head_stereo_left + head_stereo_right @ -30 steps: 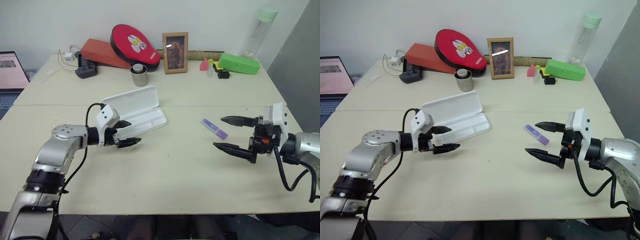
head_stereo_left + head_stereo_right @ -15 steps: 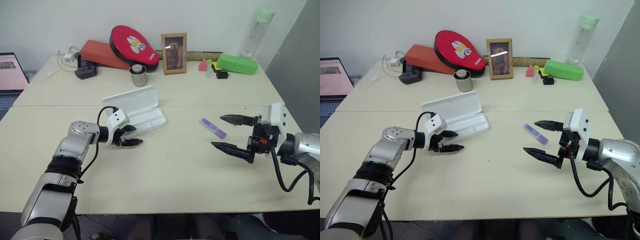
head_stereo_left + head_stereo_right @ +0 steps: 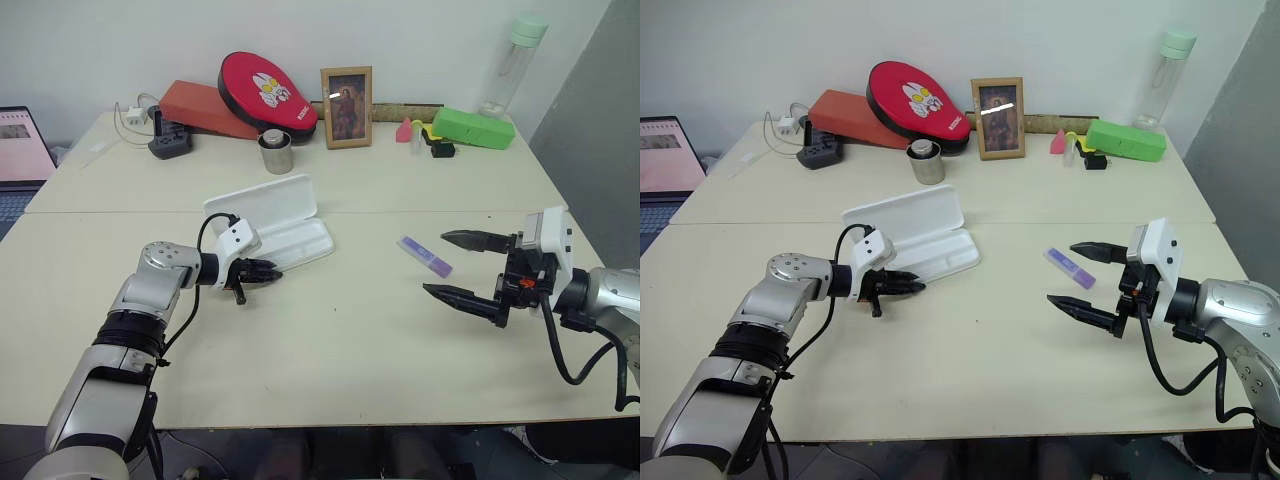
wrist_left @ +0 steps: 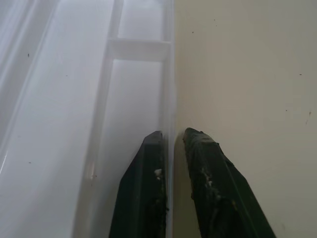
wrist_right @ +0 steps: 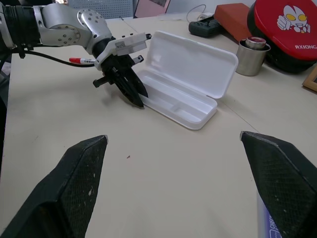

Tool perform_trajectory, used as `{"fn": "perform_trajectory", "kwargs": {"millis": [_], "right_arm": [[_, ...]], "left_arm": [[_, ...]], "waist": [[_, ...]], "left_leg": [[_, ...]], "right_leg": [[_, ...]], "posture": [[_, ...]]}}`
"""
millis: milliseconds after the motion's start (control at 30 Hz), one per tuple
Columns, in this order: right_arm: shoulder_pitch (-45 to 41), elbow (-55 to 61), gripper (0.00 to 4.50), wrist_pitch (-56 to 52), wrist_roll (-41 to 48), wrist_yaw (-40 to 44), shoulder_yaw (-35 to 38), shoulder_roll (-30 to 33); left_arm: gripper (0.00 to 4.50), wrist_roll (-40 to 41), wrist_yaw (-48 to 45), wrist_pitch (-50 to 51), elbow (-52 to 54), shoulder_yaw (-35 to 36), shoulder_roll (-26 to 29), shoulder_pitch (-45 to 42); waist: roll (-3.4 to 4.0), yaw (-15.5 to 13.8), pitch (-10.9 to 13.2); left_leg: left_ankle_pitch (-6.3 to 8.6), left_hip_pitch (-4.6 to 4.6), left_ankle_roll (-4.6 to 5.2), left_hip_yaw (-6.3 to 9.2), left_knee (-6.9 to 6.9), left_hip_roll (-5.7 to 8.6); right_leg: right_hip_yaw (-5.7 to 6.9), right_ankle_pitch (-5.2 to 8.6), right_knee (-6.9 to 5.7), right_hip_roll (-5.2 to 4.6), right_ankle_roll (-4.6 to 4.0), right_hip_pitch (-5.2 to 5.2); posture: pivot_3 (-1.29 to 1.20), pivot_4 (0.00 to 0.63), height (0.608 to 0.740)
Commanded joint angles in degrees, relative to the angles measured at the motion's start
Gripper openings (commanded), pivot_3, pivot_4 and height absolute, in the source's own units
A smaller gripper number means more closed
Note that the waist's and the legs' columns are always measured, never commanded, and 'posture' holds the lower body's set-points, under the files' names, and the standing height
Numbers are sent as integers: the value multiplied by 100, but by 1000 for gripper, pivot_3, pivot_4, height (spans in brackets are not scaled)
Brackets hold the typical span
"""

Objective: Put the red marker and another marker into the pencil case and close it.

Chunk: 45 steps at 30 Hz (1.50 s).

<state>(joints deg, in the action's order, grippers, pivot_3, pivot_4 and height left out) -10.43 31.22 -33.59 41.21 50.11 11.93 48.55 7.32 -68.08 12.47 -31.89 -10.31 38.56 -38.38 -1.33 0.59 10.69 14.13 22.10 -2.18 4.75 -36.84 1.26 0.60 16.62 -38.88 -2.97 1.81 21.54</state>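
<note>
The pencil case [image 3: 275,224], a flat white plastic box with rounded corners, lies open on the table, its lid tilted up on the far side and its grooved tray empty. The short purple marker [image 3: 427,256] lies flat well to the case's right. The red marker [image 5: 81,60], white-barrelled, lies beyond the case's left end

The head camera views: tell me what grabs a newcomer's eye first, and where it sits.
The open white pencil case lies mid-table, lid flung back, with the left claw shut on its near rim. To the right, the purple marker lies loose on the table beside the wide-open right claw. At the back, a red oval pad leans against the wall next to a framed picture.
</note>
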Motion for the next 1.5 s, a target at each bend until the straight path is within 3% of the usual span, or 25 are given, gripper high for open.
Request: {"fn": "perform_trajectory", "kwargs": {"millis": [33, 167, 500, 1100, 1133, 1333, 1500], "right_arm": [[-80, 84, 4500, 107, 68, 30, 226, 33], [-47, 134, 4500, 52, 200, 62, 385, 101], [661, 559, 4500, -157, 620, 465, 1003, 501], [699, 607, 4500, -108, 630, 350, 883, 449], [693, 599, 4500, -103, 626, 357, 870, 445], [607, 492, 4500, -50, 572, 412, 757, 426], [512, 410, 4500, -20, 561, 471, 665, 403]], "left_arm": [[18, -51, -43, -30, 69, 36, -41, 43], [18, 23, -187, -331, 446, 62, -23, 204], [18, 214, -1149, -329, 2601, -261, 370, 1423], [18, 176, -1209, -220, 2714, -398, 383, 1435], [491, 196, -1172, -135, 2751, -375, 385, 1447], [1614, 507, -1124, 261, 3163, -135, 445, 1588], [2687, 1751, -1020, 1630, 4386, 633, 683, 1776]], "waist": [[0, -2, 0], [0, -3, 0], [1, -10, 0], [1, -22, 0], [1, -21, 0], [1, -13, 0], [0, -3, 2]], "left_leg": [[0, 0, 0, 0, 0, 0], [0, 0, 0, 1, -1, 0], [6, 10, 10, 11, -5, -1], [8, 8, 13, 3, -6, 0], [8, 8, 13, 3, -6, 0], [8, 8, 13, 5, -5, -1], [8, 9, 13, 11, -5, -3]], "right_leg": [[0, 0, 0, 0, 0, 0], [0, 0, 0, 0, 0, -1], [-8, 1, 2, -5, 0, 6], [-5, 2, 3, -4, 3, 3], [-5, 2, 3, -4, 3, 3], [-6, 2, 2, -3, 3, 4], [-7, 2, 2, -3, 3, 7]], "posture": [[0, 150, 740], [0, 150, 740], [0, 150, 740], [0, 150, 740], [0, 150, 740], [0, 150, 740], [0, 150, 740]]}}
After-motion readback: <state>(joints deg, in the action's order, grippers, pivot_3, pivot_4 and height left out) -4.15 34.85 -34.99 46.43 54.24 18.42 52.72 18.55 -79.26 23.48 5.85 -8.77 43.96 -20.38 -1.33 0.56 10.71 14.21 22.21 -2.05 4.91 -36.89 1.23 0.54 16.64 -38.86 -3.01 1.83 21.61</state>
